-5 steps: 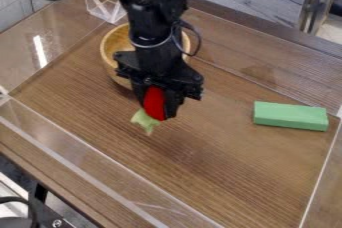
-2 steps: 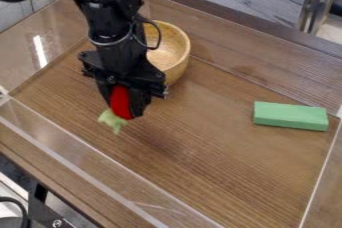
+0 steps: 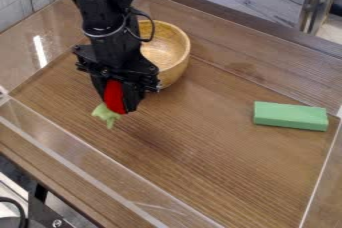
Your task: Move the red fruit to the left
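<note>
One Red Fruit in the Grip Above the Bench

One end effector (image 3: 115, 84), dark and many-jointed, points down over the left half of the view with its fingers closed on the red fruit (image 3: 115, 97). The jaws stand only as far apart as the fruit between them allows. Bright red shows between and just below the dark fingers, and the fruit's light-green leafy cap (image 3: 104, 116) hangs at its lower left, pointing toward the near left part of the view. Whether the cap touches the wood beneath cannot be told from this angle.

Above the fingers, the black arm (image 3: 104, 12) rises out through the top of the picture, with a dark cable looping beside it. Just behind and to the right of the arm sits the round wooden bowl (image 3: 167, 47), partly hidden by it; the fruit is outside the bowl, on its near left side.

Farther out, well apart from the fruit on the right side of the view, a flat green rectangular block (image 3: 290, 116) lies on the brown wooden bench (image 3: 201, 152). A pale strip (image 3: 80, 150) runs diagonally along the near left part of the bench. At the lower left corner, beyond that strip, are black cables (image 3: 16, 207) and some dark hardware, too cut off to make out fully.
</note>
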You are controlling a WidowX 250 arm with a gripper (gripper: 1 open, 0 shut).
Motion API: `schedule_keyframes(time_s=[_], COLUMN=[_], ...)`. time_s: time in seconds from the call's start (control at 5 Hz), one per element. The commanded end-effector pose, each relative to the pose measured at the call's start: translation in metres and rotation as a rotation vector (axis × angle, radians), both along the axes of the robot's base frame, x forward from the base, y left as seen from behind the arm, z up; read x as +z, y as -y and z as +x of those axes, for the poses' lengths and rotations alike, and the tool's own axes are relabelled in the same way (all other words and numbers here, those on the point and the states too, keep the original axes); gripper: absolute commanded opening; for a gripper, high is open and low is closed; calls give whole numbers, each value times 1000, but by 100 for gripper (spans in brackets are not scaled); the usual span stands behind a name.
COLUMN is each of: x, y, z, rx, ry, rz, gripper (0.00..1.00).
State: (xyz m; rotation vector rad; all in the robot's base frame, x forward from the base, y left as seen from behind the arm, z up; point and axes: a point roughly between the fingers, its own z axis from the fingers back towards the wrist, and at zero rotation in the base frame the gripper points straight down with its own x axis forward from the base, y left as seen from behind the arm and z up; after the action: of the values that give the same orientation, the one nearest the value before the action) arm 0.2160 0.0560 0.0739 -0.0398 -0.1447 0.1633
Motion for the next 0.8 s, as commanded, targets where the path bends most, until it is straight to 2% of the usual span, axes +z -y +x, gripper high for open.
schedule_keyframes(time_s=[0.0,0.4,0.6], x=[10,12,8], y=[-9,-3,3], z=[7,0,1], rx=[-11,63,57], ry=[35,17,9], rz=[14,20,21], gripper=[0,0,0])
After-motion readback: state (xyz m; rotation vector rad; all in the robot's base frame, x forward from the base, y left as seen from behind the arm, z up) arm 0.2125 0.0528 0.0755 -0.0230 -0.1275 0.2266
